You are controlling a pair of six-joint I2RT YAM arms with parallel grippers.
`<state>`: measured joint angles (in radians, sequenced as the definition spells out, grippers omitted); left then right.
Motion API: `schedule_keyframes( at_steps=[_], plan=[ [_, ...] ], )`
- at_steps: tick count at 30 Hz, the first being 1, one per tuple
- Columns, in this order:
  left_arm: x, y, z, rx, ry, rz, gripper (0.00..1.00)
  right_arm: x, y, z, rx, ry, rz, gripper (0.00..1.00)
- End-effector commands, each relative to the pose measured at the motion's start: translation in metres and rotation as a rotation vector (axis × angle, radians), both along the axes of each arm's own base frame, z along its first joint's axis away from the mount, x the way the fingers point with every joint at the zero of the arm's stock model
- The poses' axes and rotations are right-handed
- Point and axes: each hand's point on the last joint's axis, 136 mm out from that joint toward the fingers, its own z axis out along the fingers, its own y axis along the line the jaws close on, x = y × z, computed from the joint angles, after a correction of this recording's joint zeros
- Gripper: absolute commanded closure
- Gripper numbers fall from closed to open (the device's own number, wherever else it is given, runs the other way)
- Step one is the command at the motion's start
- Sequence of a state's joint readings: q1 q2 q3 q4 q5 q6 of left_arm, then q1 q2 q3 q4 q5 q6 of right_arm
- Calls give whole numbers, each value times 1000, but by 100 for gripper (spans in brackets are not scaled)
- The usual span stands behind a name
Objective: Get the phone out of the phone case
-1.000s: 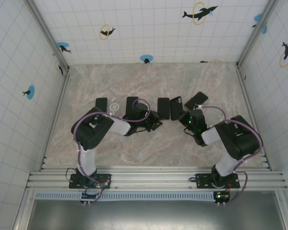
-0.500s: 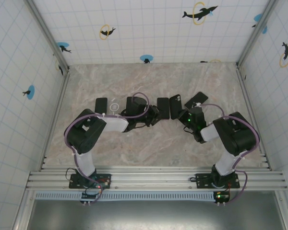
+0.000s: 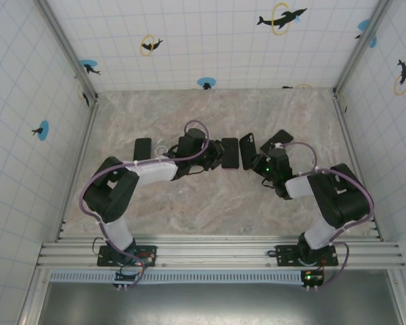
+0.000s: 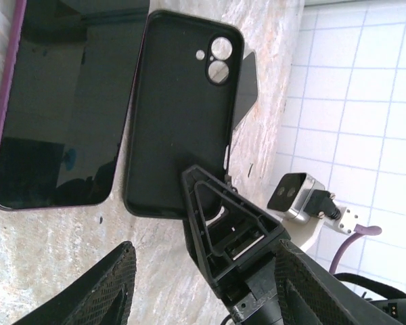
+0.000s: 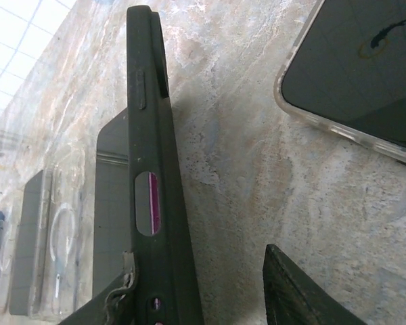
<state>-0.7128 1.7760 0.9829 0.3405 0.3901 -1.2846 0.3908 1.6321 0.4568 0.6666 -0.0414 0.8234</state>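
Removal looks done: purple phone (image 4: 61,101) lies flat just left of black case (image 4: 179,115), which is empty. Left gripper (image 4: 155,217) wide, holding nothing, at case's bottom end. Right gripper (image 5: 197,261) parted, loose around case's side. Next: lift both away without nudging the case.

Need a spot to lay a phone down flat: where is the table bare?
Widest bare patch: the table strip between the back wall and the row of phones and cases. Another lies nearer, mid-table, between that row and the front rail. Crowded: the row itself, with the left hand and right hand in it.
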Motion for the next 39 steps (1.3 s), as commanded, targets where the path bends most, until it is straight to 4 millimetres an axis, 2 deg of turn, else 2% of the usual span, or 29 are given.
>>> schedule_keyframes(
  at_steps=[1, 7, 19, 22, 27, 31, 33, 35, 37, 39],
  plan=[
    [1, 7, 6, 24, -22, 0, 44, 3, -5, 2, -79, -2, 19, 57],
    [2, 8, 6, 24, -26, -1, 43, -1, -9, -15, -141, 39, 39, 58],
    [1, 6, 3, 23, -20, -15, 43, 3, -12, -26, -278, 62, 94, 59],
    [3, 4, 6, 19, -23, -17, 43, 5, -9, -19, -254, 41, 108, 59],
    [5, 3, 11, 16, -42, -25, 42, 14, -5, 9, -211, -20, 121, 55],
    [7, 3, 19, 14, -74, -29, 39, 17, -24, 28, -218, -9, 70, 47],
    [8, 4, 23, 18, -92, -32, 36, 18, -40, 37, -225, -2, 20, 41],
    [9, 4, 27, 22, -110, -43, 35, 18, -56, 40, -249, 19, -23, 35],
    [9, 4, 29, 32, -122, -54, 31, 18, -72, 41, -289, 48, -65, 24],
    [9, 4, 31, 41, -138, -65, 27, 18, -85, 39, -331, 77, -102, 21]
  ],
)
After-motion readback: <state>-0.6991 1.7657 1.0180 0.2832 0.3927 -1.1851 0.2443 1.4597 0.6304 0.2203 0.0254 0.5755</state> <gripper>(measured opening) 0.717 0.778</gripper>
